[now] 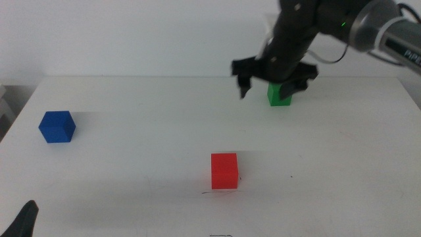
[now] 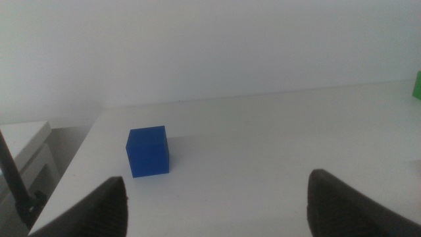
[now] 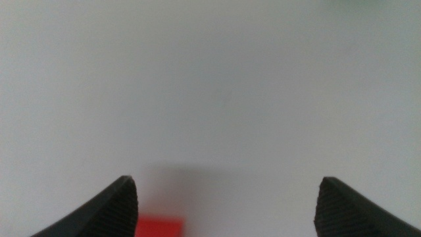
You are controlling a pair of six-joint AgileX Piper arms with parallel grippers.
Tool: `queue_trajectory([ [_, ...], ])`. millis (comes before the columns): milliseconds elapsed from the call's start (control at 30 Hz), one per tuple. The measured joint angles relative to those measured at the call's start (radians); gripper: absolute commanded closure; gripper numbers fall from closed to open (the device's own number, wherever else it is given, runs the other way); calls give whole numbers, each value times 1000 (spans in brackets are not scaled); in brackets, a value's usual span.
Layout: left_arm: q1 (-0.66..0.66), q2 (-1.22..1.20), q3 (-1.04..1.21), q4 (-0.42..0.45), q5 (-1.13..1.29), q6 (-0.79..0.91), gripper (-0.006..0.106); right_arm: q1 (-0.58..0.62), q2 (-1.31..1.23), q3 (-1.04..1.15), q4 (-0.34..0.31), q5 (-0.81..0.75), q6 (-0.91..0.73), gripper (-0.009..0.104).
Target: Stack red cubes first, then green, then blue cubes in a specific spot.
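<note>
The red cube sits on the white table at front centre; its top edge also shows in the right wrist view. The green cube sits at the back right, partly covered by my right gripper, which hovers over it, open and empty. In the right wrist view the right gripper has mostly bare table between its jaws. The blue cube sits at the far left, and in the left wrist view it lies ahead of my left gripper, which is open and empty. The left gripper waits at the front left corner.
The white table meets a white wall at the back. The table's left edge runs close to the blue cube. A sliver of the green cube shows far off in the left wrist view.
</note>
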Motion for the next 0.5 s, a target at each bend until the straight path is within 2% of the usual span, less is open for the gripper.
queue_trajectory([
  [200,0,0,0,0,0,0,7,-123,100,-166,2,9,-123,21],
  [500,0,0,0,0,0,0,7,-230,324,-425,5,11,-261,21],
])
